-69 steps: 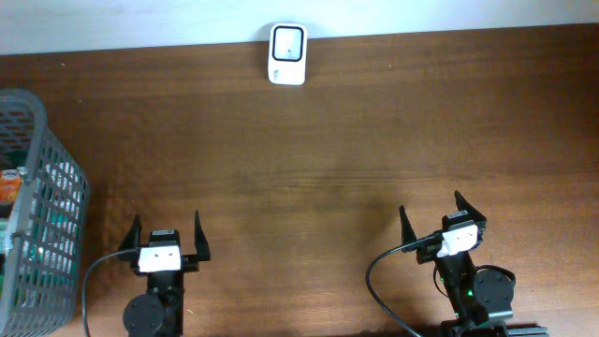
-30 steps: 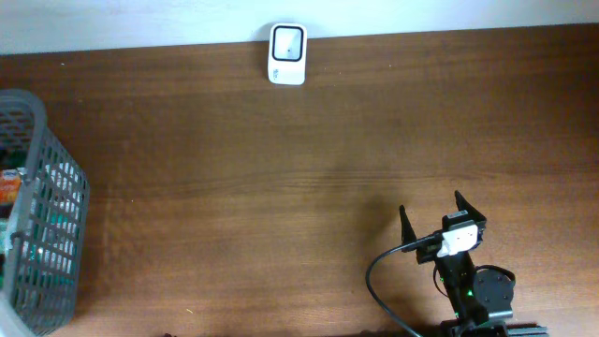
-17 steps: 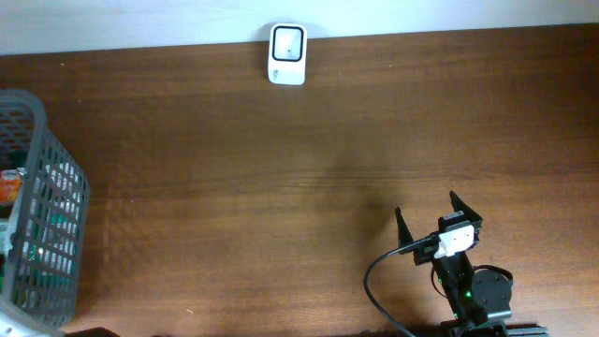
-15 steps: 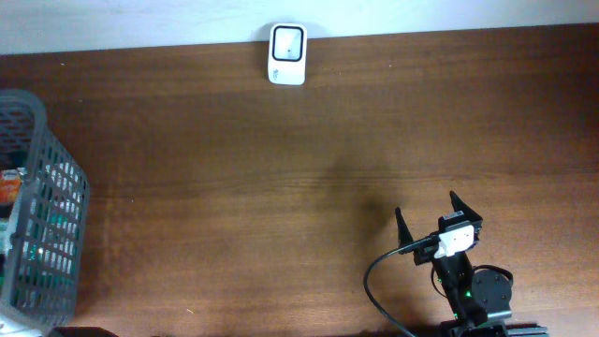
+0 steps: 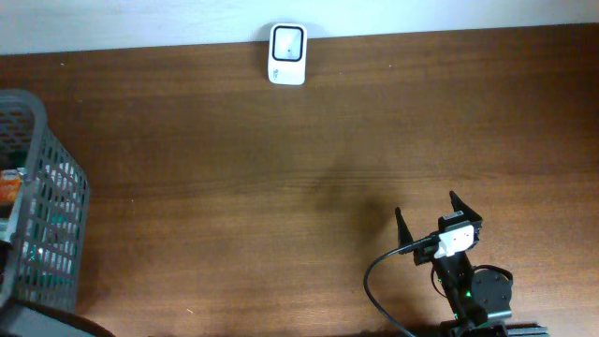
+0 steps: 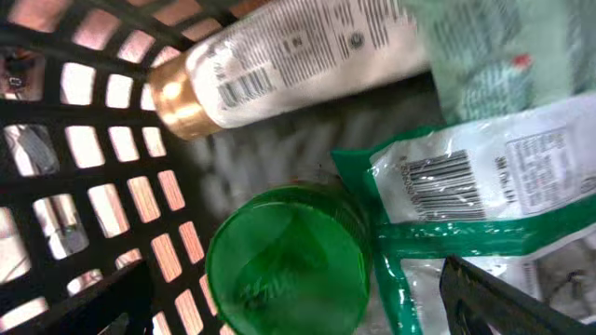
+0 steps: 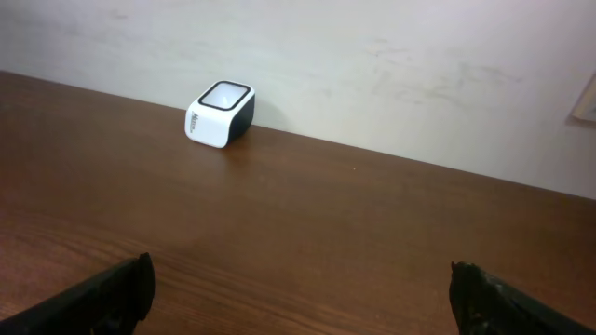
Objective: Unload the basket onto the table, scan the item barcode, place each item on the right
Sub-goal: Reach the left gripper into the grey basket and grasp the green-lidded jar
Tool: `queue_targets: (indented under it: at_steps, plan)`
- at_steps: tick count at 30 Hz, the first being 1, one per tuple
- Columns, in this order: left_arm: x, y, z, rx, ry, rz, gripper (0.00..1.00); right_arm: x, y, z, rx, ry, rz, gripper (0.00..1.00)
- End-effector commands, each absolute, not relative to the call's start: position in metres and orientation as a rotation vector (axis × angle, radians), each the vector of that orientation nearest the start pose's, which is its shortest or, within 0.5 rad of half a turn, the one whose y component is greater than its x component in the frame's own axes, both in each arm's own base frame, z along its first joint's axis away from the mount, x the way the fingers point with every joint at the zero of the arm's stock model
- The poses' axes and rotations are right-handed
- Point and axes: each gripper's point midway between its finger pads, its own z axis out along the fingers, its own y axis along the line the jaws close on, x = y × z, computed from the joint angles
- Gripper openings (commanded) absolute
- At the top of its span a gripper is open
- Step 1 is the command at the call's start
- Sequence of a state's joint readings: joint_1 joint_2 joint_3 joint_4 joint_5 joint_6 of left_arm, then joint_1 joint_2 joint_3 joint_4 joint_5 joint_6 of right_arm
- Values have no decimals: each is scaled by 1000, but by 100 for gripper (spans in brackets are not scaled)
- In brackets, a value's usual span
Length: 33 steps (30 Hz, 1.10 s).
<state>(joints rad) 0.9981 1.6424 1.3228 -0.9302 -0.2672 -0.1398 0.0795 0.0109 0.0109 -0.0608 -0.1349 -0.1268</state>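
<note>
A grey plastic mesh basket (image 5: 42, 201) is seen at the left edge of the dark wooden counter (image 5: 281, 168). The left fingers (image 6: 507, 300) are held inside it, spread wide apart, with nothing gripped between them; only their dark tips are shown at the lower corners of the left wrist view.

Beneath them the basket's contents are crowded together. A round green plastic lid (image 6: 287, 272) is seen directly below. A green-and-white plastic packet (image 6: 484, 200) lies just beside it on the right, with its barcode (image 6: 445, 177) turned upward. A white tube with a gold cap (image 6: 279, 60) is laid across the far side, against the lattice wall (image 6: 56, 121), and a second barcode (image 6: 244, 88) is printed near its cap. A pale green bag (image 6: 494, 51) partly overlaps the packet.

A small white scanner with a black rim (image 5: 287, 42) is placed at the far edge of the counter, against the pale wall (image 7: 372, 56), well apart from the basket.

The right fingers (image 7: 110, 290) are spread open and empty above bare wood, pointed towards the scanner.
</note>
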Motion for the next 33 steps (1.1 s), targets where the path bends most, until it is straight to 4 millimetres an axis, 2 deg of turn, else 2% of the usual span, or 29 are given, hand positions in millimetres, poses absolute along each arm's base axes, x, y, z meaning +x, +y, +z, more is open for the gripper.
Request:
queue_targets:
  at_steps: [1, 4, 7, 11, 14, 19, 22, 26, 29, 32, 33]
  plan:
    - [147, 336, 105, -1600, 2555, 620, 96, 242, 44, 159, -273, 1614, 82, 98]
    - [145, 336, 89, -1617, 2605, 606, 96, 242, 44, 159, -273, 1613, 82, 98]
    - [142, 338, 86, -1626, 2616, 637, 94, 242, 44, 159, -273, 1614, 82, 98]
    - [143, 338, 84, -1624, 2614, 627, 84, 242, 44, 159, -273, 1614, 82, 98]
    - [148, 332, 71, -1626, 2648, 544, 84, 242, 44, 159, -274, 1613, 82, 98]
    - [157, 325, 62, -1617, 2655, 432, 65, 242, 44, 159, -273, 1614, 82, 98]
    - [161, 324, 63, -1609, 2646, 398, 57, 242, 44, 159, -273, 1614, 82, 98]
    - [168, 325, 76, -1598, 2639, 368, 49, 242, 44, 159, -273, 1614, 82, 98]
    - [181, 330, 102, -1563, 2623, 366, 49, 242, 44, 159, -273, 1614, 82, 98]
    - [206, 332, 132, -1487, 2587, 331, 48, 242, 44, 159, -273, 1614, 82, 99]
    - [217, 333, 147, -1449, 2573, 334, 48, 242, 44, 159, -274, 1613, 82, 98]
